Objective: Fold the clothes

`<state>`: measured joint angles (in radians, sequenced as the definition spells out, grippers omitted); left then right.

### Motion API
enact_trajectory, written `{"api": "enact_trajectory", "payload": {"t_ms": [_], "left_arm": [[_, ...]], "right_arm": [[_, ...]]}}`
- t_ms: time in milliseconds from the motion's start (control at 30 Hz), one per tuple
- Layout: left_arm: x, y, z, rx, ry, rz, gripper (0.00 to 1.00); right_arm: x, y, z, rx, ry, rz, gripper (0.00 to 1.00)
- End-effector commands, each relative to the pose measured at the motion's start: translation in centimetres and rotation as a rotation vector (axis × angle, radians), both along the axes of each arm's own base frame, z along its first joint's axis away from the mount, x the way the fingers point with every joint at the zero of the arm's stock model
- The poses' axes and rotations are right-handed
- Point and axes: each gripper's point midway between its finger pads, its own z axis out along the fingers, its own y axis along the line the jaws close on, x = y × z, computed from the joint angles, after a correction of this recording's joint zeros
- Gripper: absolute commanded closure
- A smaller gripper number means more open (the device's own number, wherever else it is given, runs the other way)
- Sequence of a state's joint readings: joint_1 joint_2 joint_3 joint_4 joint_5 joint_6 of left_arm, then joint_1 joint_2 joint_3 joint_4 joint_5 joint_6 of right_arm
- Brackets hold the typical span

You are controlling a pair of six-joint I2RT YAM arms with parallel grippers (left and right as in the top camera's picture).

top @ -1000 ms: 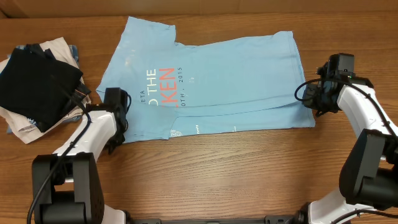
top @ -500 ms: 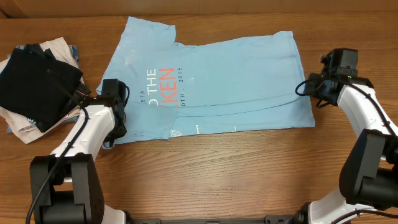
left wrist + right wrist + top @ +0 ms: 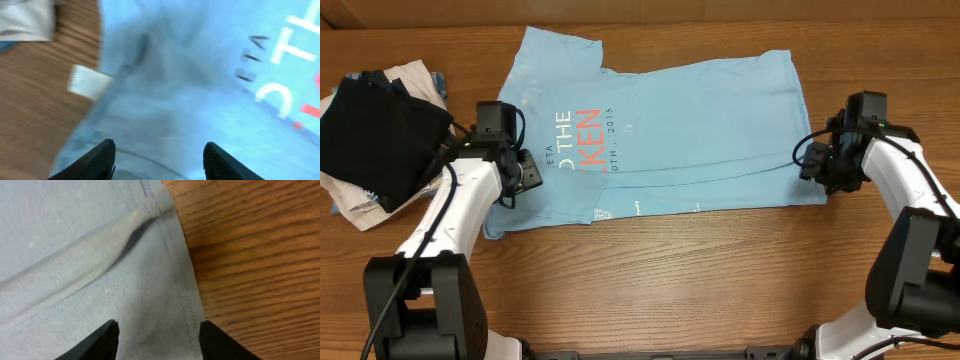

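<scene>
Light sky-blue short-sleeved cotton T-shirt [image 3: 670,130] with white and orange-red chest lettering lies spread across the middle of the brown wooden table [image 3: 670,280]. Its long lower edge is doubled over in a narrow fold.

Left gripper [image 3: 525,172] sits over the shirt's left end, just beside the lettering. In the left wrist view, which is blurred, the left gripper [image 3: 159,160] has its jaws part open. Blue cloth fills the gap below them and nothing is pinched. Printed letters show to the upper right, with bare wood and a small white rectangular patch [image 3: 88,81] to the left at the shirt's edge.

Right gripper [image 3: 817,166] is at the shirt's right edge, near the lower corner. In the right wrist view the right gripper [image 3: 157,340] is also part open and holds nothing. The stitched hem runs down between the jaws, with cloth to the left and wood to the right.

Black folded garment [image 3: 380,135] lies on a pile of white/beige folded garments [image 3: 355,205] at the table's left, apart from the shirt.
</scene>
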<state>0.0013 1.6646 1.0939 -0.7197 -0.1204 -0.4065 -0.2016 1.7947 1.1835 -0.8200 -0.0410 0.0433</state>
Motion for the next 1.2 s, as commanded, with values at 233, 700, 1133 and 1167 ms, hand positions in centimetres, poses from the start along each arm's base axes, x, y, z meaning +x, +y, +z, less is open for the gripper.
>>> {"api": "enact_trajectory", "payload": {"t_ms": [233, 700, 1133, 1167], "left_arm": [[-0.8, -2.4, -3.4, -0.062, 0.105, -0.095, 0.39], [-5.4, -1.4, -7.5, -0.023, 0.370, -0.078, 0.40], [-11.9, 3.3, -5.9, 0.183, 0.631, -0.005, 0.43], [-12.2, 3.4, -5.8, 0.191, 0.643, -0.005, 0.46]], "right_arm": [[-3.4, 0.6, -3.7, 0.027, 0.078, -0.062, 0.45], [-6.4, -0.2, -4.6, -0.031, 0.187, -0.137, 0.96], [-13.2, -1.7, -3.7, -0.171, 0.449, -0.374, 0.96], [-13.8, -1.8, -3.7, -0.180, 0.469, -0.378, 0.96]]}}
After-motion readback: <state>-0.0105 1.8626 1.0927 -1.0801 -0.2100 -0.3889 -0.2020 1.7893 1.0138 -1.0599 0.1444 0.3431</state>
